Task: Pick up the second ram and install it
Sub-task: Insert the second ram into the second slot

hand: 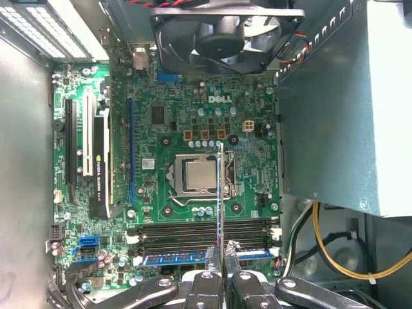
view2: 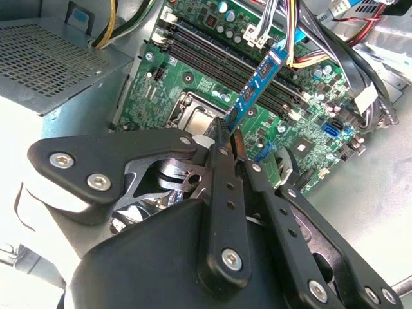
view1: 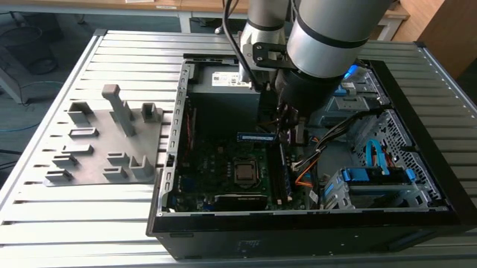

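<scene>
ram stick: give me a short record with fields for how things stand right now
gripper: shut on one end of the ram
ram: held above the motherboard, crosswise to the slots, not seated
slots: on the motherboard, under the gripper
tray: on the table, to the exterior view's left of the open case

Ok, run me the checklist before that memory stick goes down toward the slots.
1. Jaws shut on the memory stick: ok.
2. Stick inside the computer case, above the green board: ok.
3. Stick in line with the memory slots: not ok, it lies crosswise to them.
4. A bare slot to take it: ok, dark bare slots show in both wrist views.
5. Slot end clips open: cannot tell.
6. Stick's far end free of the cable bundle: cannot tell.
</scene>
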### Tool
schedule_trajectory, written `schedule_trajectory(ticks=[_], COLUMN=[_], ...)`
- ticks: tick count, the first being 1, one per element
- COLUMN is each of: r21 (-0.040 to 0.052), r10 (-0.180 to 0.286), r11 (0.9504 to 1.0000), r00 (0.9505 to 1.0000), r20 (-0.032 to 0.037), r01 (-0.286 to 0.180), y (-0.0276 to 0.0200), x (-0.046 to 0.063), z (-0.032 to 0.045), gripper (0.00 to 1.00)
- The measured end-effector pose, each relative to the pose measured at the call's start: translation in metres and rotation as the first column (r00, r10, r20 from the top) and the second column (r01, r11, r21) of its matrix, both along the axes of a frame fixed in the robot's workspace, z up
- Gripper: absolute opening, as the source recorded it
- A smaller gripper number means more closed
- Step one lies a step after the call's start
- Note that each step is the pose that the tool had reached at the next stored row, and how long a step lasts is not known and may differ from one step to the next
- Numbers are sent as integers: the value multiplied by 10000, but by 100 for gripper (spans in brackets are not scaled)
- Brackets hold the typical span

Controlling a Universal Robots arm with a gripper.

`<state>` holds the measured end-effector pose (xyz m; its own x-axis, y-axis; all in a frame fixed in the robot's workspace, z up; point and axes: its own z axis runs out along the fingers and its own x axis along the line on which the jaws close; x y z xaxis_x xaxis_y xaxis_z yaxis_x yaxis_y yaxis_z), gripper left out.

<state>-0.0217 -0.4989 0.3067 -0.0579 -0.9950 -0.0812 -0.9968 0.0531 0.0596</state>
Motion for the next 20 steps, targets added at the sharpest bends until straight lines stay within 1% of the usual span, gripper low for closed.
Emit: schedule_trajectory(ticks=[3,5,8,10,15,20], r21=[-2,-1,-1,0,-1,-1], r10=[-188,-406,-795,-1069,-1775,-2377], r11=[9998,9992,9968,9943,9841,9713], r00=[9998,9992,9968,9943,9841,9713], r20=[0,0,0,0,0,0], r01=[188,406,795,1069,1775,2377], y=[0,0,0,0,0,0], x=[0,0,0,0,0,0], z=[1,0,-1,-2,-6,-8], gripper=[14,14,14,14,14,14])
